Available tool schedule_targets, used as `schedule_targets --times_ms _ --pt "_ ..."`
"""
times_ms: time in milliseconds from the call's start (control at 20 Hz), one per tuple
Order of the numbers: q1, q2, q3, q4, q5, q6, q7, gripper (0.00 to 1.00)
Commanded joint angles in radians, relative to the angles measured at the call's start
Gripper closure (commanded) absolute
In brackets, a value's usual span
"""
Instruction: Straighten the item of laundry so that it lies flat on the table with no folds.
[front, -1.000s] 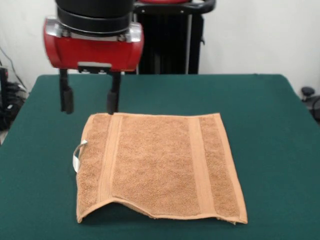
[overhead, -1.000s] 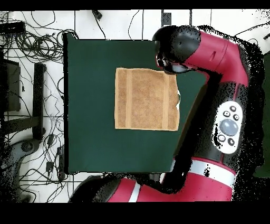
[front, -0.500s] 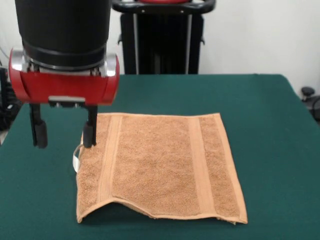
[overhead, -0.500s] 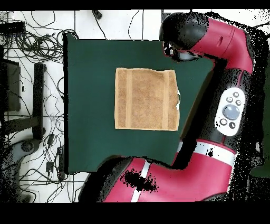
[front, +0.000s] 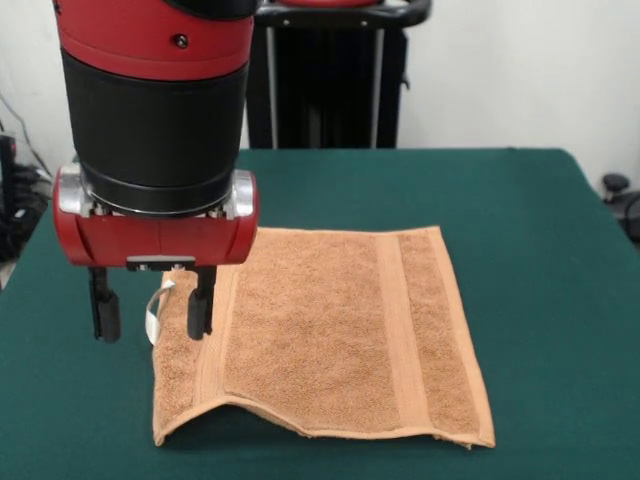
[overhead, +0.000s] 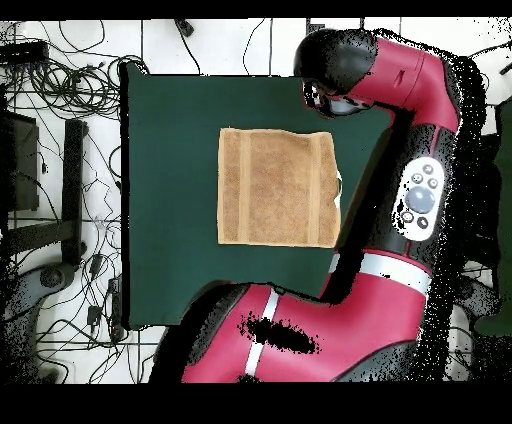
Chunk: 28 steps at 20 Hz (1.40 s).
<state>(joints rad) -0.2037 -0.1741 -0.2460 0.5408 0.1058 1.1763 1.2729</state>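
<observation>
The item of laundry (front: 320, 330) is an orange-tan towel spread near the middle of the green table (front: 540, 250). Its near edge humps up off the cloth by the near left corner (front: 200, 415), and a white tag (front: 155, 310) sticks out of its left edge. My gripper (front: 152, 315) hangs open over that left edge. One finger is over the towel, the other is outside it, and the tag lies between them. In the overhead view the towel (overhead: 278, 188) looks square, and the arm's head (overhead: 335, 80) sits past its top right corner, hiding the fingers.
A black stand (front: 320, 80) rises behind the table's far edge. Cables (overhead: 60, 80) and dark gear lie on the floor along one side of the table (overhead: 170, 250). The arm's red links (overhead: 400, 220) cover one table edge in the overhead view.
My gripper has come forward along the towel's left edge, from the far left corner to about the tag, and sits lower. It stays open. The towel has not moved.
</observation>
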Motion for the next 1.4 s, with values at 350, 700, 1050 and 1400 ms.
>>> schedule_targets --times_ms 350,700,1050,1400 --pt "0.043 0.005 0.052 0.061 0.015 0.003 0.250 0.00" --pt "0.042 0.041 0.053 0.021 0.018 -0.004 0.274 0.00" --pt "0.042 0.076 0.064 0.013 0.019 -0.049 0.285 0.00" --pt "0.042 0.095 0.072 0.015 0.025 -0.077 0.288 0.00"
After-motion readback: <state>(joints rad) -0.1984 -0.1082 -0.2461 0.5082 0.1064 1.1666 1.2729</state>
